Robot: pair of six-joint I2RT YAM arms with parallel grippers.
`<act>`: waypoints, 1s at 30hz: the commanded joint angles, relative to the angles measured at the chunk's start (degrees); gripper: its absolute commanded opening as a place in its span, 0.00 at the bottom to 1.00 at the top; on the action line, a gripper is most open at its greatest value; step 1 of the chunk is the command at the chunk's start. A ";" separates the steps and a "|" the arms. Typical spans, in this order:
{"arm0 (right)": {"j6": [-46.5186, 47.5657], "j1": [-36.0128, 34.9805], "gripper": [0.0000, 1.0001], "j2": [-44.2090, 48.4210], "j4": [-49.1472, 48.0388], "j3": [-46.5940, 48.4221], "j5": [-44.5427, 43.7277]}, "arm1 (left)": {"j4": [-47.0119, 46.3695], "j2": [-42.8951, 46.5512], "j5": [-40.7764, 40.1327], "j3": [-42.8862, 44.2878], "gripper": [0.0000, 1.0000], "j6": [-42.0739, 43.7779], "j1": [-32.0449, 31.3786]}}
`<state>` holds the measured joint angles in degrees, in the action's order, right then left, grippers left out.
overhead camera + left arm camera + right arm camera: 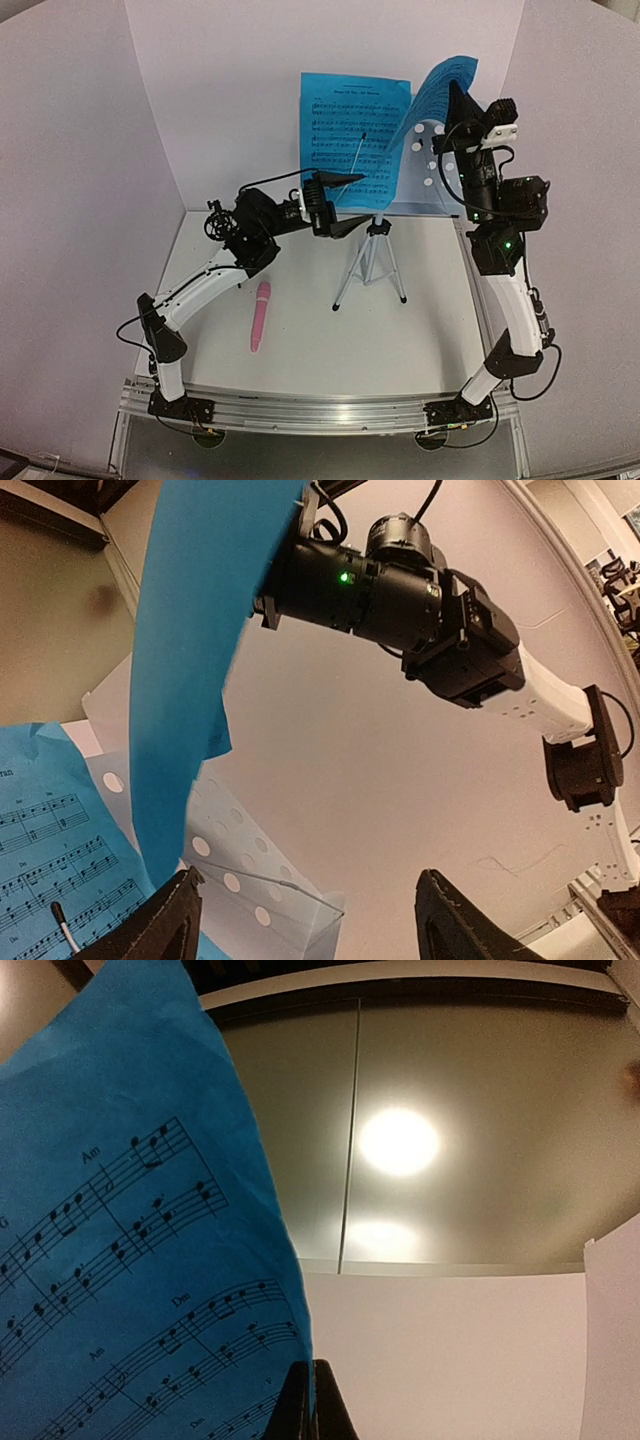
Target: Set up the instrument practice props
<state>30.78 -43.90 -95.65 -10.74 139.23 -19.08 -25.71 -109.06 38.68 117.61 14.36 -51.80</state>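
white table (pixel 440 320) | right gripper (pixel 309 1400) pinches blue sheet (pixel 130 1260) | left gripper (pixel 310 910) spread

Even, bright light leaves only faint shadows on the table (pixel 320 350), a ceiling lamp (pixel 398 1142) glares in the right wrist view, and the left wrist view bends at its edges.

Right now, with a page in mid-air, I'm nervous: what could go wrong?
The curled bright blue music sheet pinched in the right hand hangs over the white perforated stand; released here, it may slide off. The open left hand, close to the other blue sheet, could nudge it loose.
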 commanded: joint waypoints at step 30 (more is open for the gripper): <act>12.56 0.13 0.00 8.24 -7.71 -15.75 -7.95 | -16.04 -24.87 -6.42 32.38 0.88 14.63 -0.34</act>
<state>43.50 -43.90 -88.16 -16.62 123.50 -24.77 -39.60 -133.28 28.37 147.98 24.39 -51.81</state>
